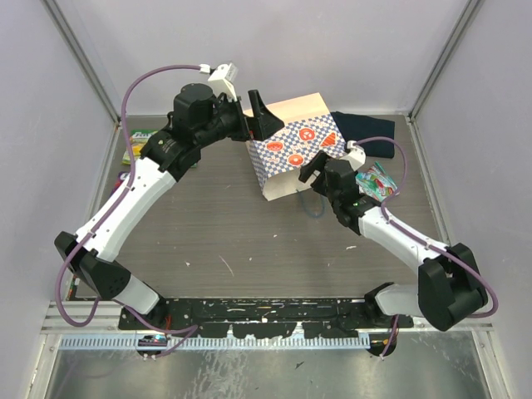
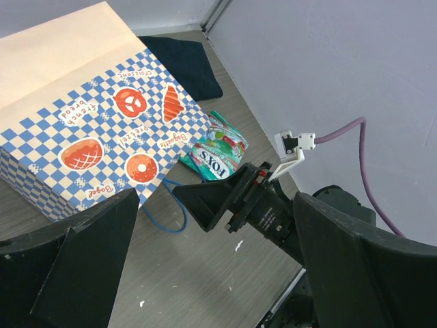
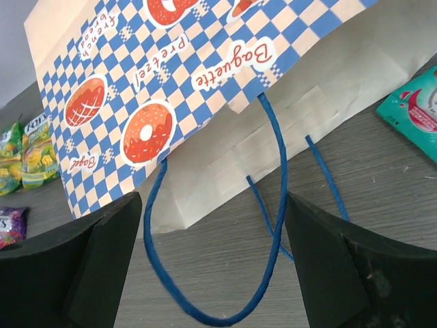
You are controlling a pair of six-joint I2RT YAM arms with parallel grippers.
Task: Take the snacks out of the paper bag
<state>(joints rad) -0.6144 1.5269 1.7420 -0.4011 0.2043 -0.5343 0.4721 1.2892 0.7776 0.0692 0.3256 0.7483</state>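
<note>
On the table, top view: the paper bag (image 1: 295, 154) is lying on its side at the far middle, with its mouth facing the arms' bases. A teal pouch (image 1: 376, 183) is lying just right of it, green pouches (image 1: 135, 143) at the far left edge, and a dark cloth (image 1: 366, 129) behind.
Left gripper (image 1: 253, 115): it is hovering over the bag's far left corner, jaws spread wide and holding nothing.
Left wrist view: you are seeing the bag's flat checked side. Whether any pouches are lying inside, you cannot tell.
Right wrist view: the right gripper (image 3: 212, 205) is facing the bag's mouth, jaws wide and empty, with the blue string handles (image 3: 273, 205) looping between them.
Handling: the bag is looking light, thin and easily creased; the pouches are looking light, glossy and probably slippery.
Hold: you are best pinching a pouch by its flat sealed edge, and the bag by its rim or a bottom corner.
</note>
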